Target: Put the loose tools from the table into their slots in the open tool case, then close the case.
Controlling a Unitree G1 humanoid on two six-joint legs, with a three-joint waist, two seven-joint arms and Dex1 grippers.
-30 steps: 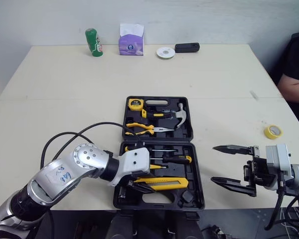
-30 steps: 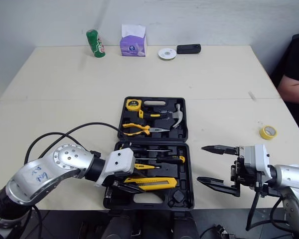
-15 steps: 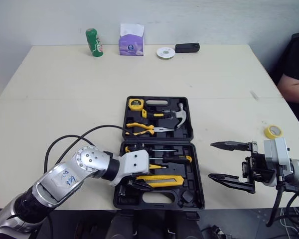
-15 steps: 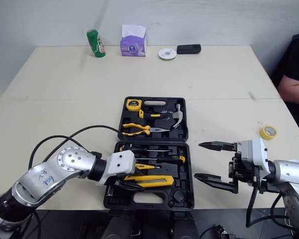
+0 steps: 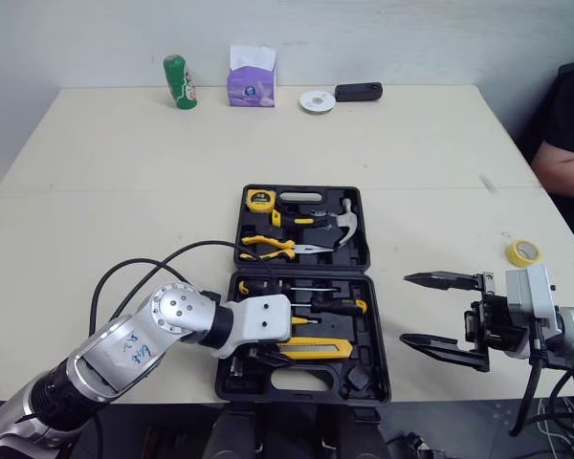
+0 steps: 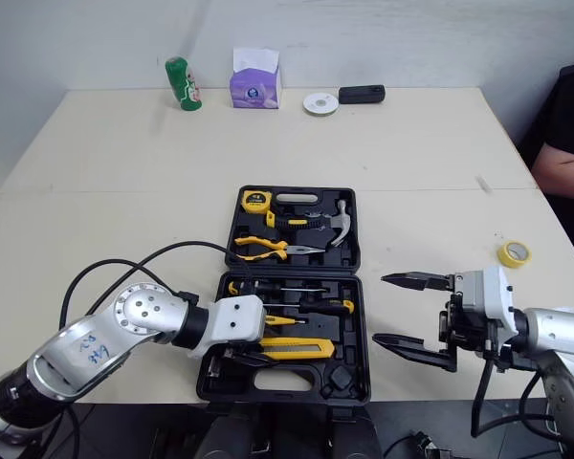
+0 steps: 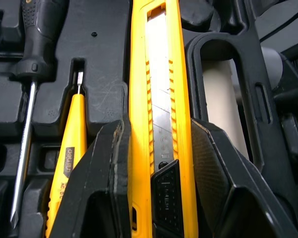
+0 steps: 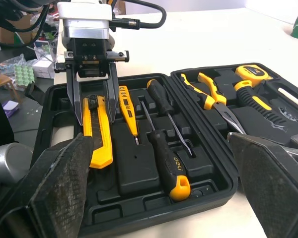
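Along case [image 5: 371,330] front edge, left gripper [image 7: 159,130] clamps knife [image 5: 318,346], right gripper [image 5: 408,309] agape

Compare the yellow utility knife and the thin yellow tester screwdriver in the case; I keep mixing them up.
The yellow utility knife is broad and flat with a steel blade showing; the thin yellow tester screwdriver is narrow with a small metal tip. The left gripper clamps the knife; the tester lies ungripped. Both lie side by side in the black tool case.
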